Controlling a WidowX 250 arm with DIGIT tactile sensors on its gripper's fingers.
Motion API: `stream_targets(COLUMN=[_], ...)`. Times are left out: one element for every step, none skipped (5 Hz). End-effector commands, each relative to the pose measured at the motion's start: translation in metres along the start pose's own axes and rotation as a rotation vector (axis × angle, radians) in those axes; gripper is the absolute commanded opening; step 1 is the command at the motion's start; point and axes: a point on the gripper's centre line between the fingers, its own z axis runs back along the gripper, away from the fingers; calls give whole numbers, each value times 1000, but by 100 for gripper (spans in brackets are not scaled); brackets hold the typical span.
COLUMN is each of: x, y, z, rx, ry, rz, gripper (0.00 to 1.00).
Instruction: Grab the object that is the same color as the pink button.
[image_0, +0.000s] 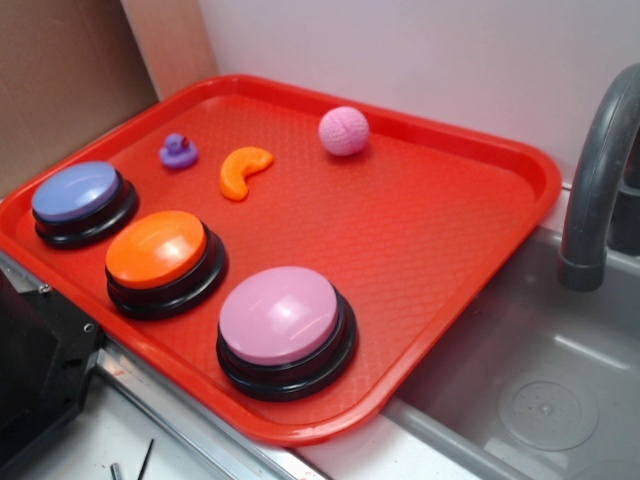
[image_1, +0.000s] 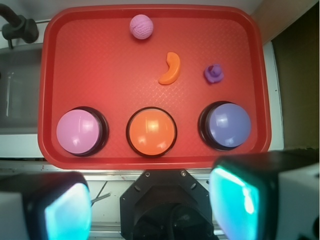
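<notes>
The gripper (image_1: 150, 210) hangs high over the tray's near edge, jaws wide apart and empty, its two pads glowing at the bottom of the wrist view. Nothing is touched yet, so the reach is the step in hand.

Just beyond it sit three buttons in a row: pink button (image_1: 79, 131) on the left, orange button (image_1: 151, 131) in the middle, blue button (image_1: 229, 125) on the right. The match is the ball (image_1: 141, 26), alone by the far rim of the tray (image_1: 100, 65), a little left of centre.

I'd carry the jaws out over the buttons, centre above the ball, then drop straight. The crescent (image_1: 171, 69) and duck (image_1: 214, 73) lie well apart from it.

The ball's round: no long axis, no facing, so any jaw angle serves.
</notes>
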Motion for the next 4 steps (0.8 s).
stream_targets(x=[0, 23, 60, 103], y=[0, 10, 19, 18], z=[0, -15, -39, -72], rx=[0, -29, 20, 41], ry=[0, -35, -124, -194], rz=[0, 59, 148, 122], gripper=[100, 100, 100, 100])
